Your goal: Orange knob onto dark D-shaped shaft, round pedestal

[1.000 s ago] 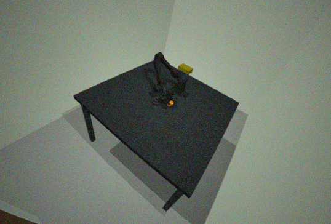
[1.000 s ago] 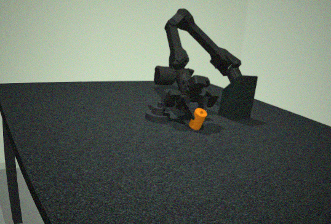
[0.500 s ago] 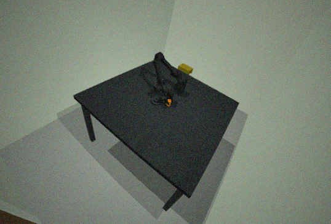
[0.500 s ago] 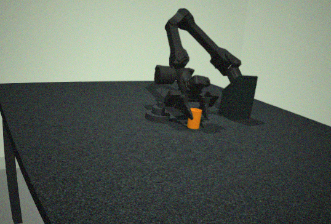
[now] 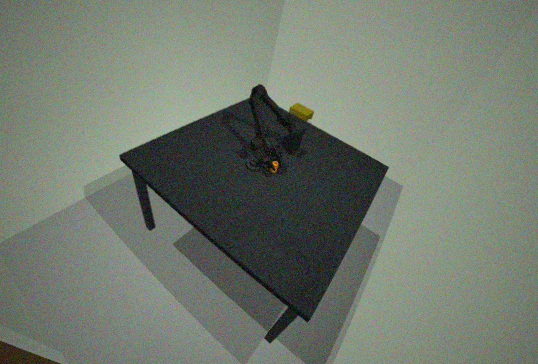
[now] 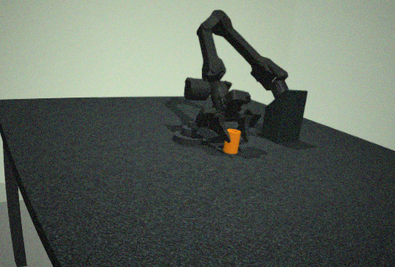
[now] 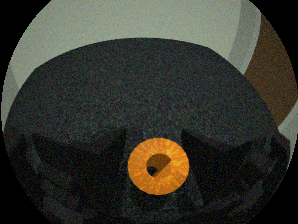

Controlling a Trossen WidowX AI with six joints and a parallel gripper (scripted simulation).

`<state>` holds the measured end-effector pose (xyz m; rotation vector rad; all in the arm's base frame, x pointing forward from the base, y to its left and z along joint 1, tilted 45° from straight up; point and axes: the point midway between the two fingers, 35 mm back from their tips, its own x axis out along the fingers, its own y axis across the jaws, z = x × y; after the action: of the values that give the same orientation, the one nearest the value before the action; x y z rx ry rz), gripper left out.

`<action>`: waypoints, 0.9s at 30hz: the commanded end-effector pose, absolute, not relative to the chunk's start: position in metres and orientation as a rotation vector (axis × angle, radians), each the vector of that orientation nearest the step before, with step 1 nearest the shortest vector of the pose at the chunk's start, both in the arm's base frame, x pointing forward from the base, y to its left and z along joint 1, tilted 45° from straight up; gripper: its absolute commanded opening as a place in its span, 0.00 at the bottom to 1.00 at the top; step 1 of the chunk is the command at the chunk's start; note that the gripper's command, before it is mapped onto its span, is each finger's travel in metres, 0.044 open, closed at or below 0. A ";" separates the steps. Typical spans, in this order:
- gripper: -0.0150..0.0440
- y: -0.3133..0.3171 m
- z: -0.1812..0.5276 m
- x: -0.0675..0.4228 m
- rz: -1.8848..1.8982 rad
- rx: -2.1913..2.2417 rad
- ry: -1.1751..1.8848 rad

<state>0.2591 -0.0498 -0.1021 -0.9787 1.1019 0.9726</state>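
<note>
The orange knob [image 5: 274, 166] [image 6: 232, 141] [image 7: 174, 171] stands upright on the dark table [image 6: 147, 198], hole facing up. In the wrist view I look straight down into its D-shaped hole. My gripper [image 5: 272, 161] [image 6: 232, 135] [image 7: 154, 132] is low over the knob, with its dark fingers on either side of it; they stand open and do not grip it. The round pedestal [image 5: 251, 164] [image 6: 181, 139] sits just left of the knob in the exterior view, partly hidden behind the gripper. Its shaft is hidden from view.
The arm's dark base box [image 6: 284, 117] stands right behind the knob. A yellow block [image 5: 302, 111] lies at the table's far edge by the wall. The table edges are far from the work spot.
</note>
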 end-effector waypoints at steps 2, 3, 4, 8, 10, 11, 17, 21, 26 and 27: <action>0.83 -0.049 -0.102 0.259 0.975 -0.979 1.097; 0.87 -0.049 -0.102 0.259 0.975 -0.979 1.097; 0.92 -0.049 -0.102 0.259 0.975 -0.979 1.097; 1.00 -0.049 -0.102 0.259 0.975 -0.979 1.097; 1.00 -0.049 -0.102 0.259 0.975 -0.979 1.097; 1.00 -0.049 -0.102 0.259 0.975 -0.979 1.097; 1.00 0.000 -0.053 0.269 0.973 -0.978 1.099; 1.00 0.007 -0.046 0.268 0.973 -0.977 1.098; 1.00 0.009 -0.053 0.261 0.922 -1.007 1.367; 1.00 0.009 -0.054 0.259 0.886 -1.039 1.468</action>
<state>0.2601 0.0032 -0.0525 -0.9784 1.2885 0.9378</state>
